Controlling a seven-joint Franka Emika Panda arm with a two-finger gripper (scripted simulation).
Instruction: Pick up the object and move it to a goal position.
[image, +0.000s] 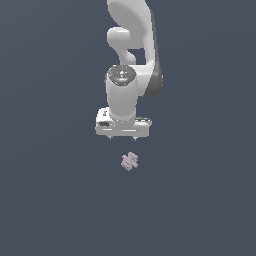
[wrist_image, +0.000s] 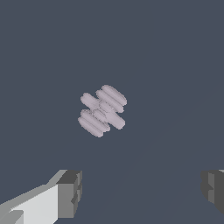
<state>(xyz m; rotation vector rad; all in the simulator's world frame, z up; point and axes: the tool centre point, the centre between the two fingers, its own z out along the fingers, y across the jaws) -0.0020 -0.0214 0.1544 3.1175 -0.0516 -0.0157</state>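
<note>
The object (image: 130, 161) is a small pale pinkish-lilac knobbly piece with ridged bumps, lying on the dark grey-blue floor. In the wrist view the object (wrist_image: 103, 110) sits alone, apart from both fingers. My white gripper (image: 123, 138) hangs just above and behind it in the exterior view, pointing down. Its two fingertips barely show under the hand. In the wrist view the gripper (wrist_image: 142, 192) is open, its grey pads (wrist_image: 70, 193) set wide apart with nothing between them.
The white arm (image: 131, 45) rises behind the hand toward the top of the exterior view. A plain dark grey-blue floor (image: 55, 190) surrounds the object on every side.
</note>
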